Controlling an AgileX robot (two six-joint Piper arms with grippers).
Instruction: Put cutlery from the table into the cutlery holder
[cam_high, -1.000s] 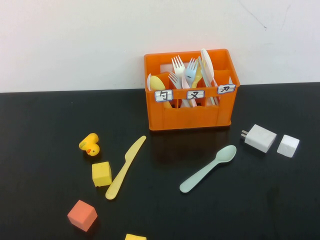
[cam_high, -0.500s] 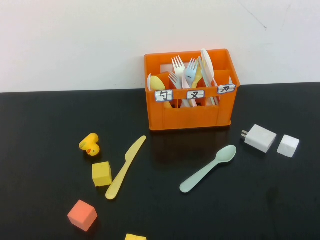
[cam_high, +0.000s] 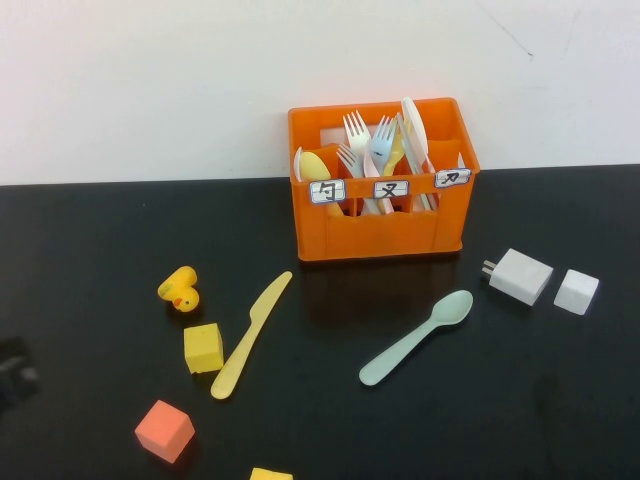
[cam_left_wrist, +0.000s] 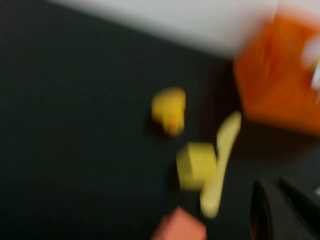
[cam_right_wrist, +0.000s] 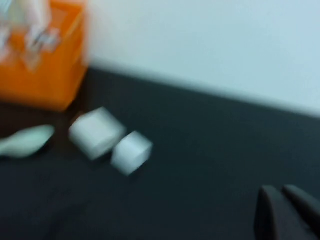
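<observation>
The pale yellow knife lies on the black table, left of and in front of the orange cutlery holder. The mint-green spoon lies in front of the holder on the right. The holder contains white and blue forks and other cutlery. My left gripper shows as a dark blur at the table's left edge, far from the knife; in the left wrist view its fingers are shut and empty, with the knife ahead. My right gripper is shut and empty, out of the high view.
A yellow duck, a yellow cube and a red cube lie left of the knife. Another yellow block sits at the front edge. A white charger and a white cube lie right of the holder.
My left gripper has come into the high view at the left edge. The knife, the spoon and the holder have not moved.
</observation>
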